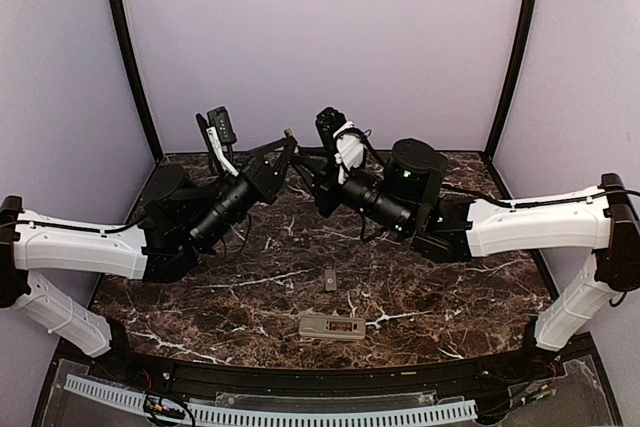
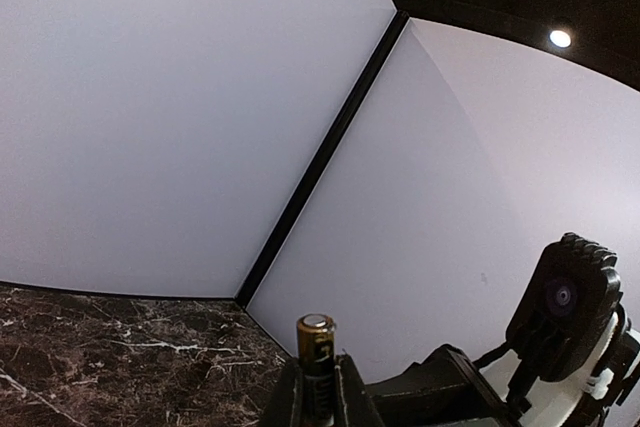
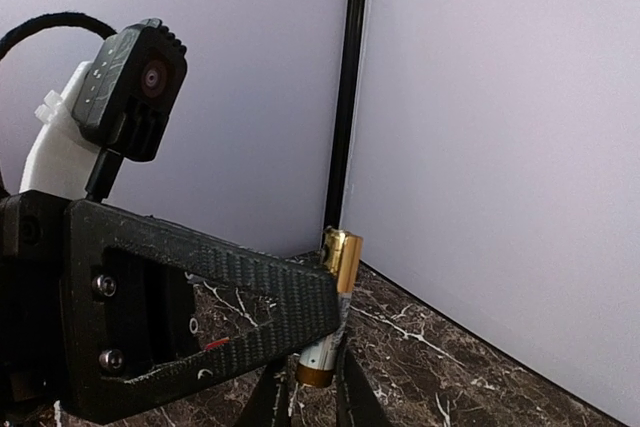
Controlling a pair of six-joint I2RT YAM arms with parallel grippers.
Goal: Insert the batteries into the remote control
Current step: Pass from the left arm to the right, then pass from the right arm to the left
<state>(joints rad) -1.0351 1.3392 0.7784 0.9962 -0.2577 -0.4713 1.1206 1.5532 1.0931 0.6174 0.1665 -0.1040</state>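
Marble table point(image 1: 200, 297): one remote point(image 1: 333, 327); left pincer point(image 2: 318, 387) grasps one battery point(image 2: 316, 342); right pincer point(image 3: 310, 397) unclear.

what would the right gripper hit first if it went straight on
The battery held by the left gripper; it looks to sit right ahead of the right gripper, nearly touching.

Two arms are counted: the left arm point(image 1: 80, 247) and the right arm point(image 1: 540, 225). Two grippers are counted, the left gripper point(image 2: 316, 392) and the right gripper point(image 3: 308, 402). Two wrist cameras are seen, the left wrist camera point(image 3: 150, 75) and the right wrist camera point(image 2: 562, 297). One battery point(image 2: 316, 352) is counted; it is shown in both wrist views and is counted once. Also counted are one remote control point(image 1: 333, 327), one small grey piece point(image 1: 330, 279) of unclear kind, one table point(image 1: 450, 297) and one ceiling lamp point(image 2: 560, 38)
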